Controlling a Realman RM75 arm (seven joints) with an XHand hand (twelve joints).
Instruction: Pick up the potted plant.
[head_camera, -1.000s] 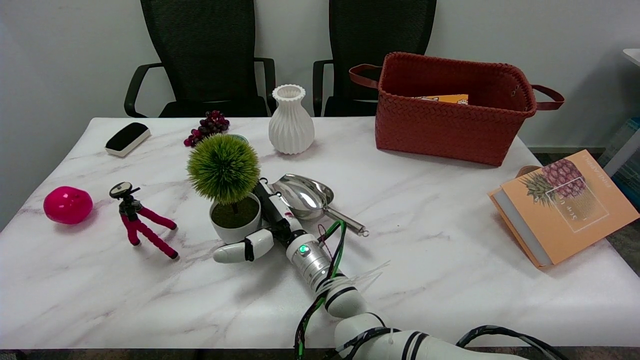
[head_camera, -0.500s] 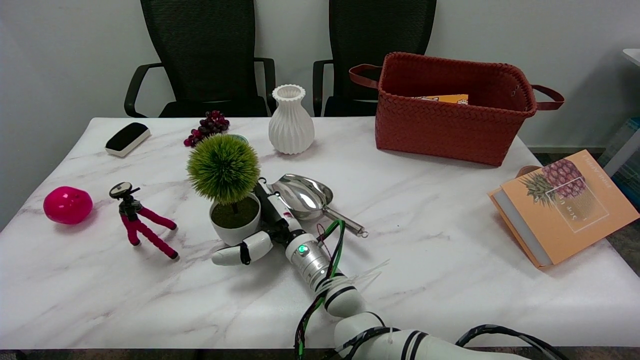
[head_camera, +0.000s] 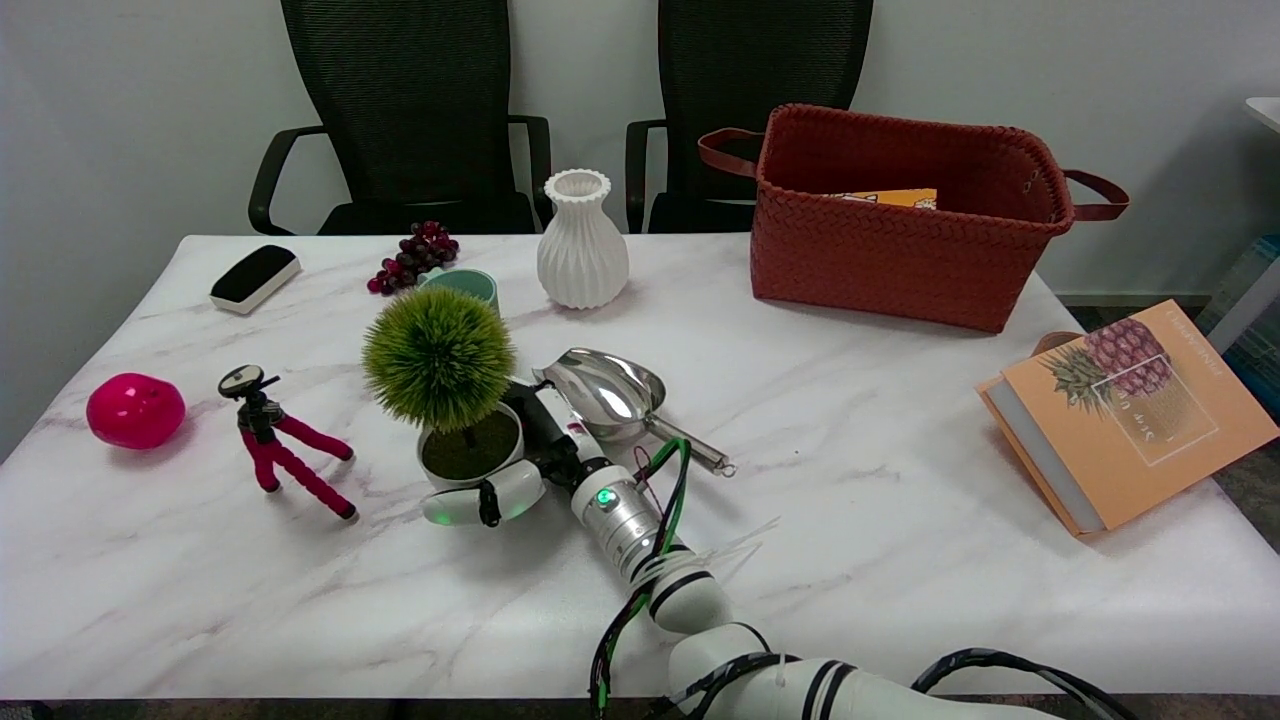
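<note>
Potted plant: left of the frame's centre, a round green tuft above a white pot with dark soil showing; the pot leans slightly toward the viewer.
Right hand: reaches in from the lower right and grasps the pot, its thumb wrapped across the pot's near side and the other fingers behind the pot on the right.
Right arm: runs from the bottom edge up to the hand, with a green light lit on the wrist and green and black cables along it.
Metal scoop: just right of the hand, bowl toward the plant, handle pointing lower right.
Teal cup: behind the plant, partly hidden by the tuft.
Grapes: dark bunch beside the cup, upper left of centre.
White vase: upright, top centre.
Woven basket: upper right, an orange item inside.
Pineapple book: at the right edge.
Mini tripod: left of the plant.
Pink ball: far left.
Eraser: upper left.
Table: white marble.
</note>
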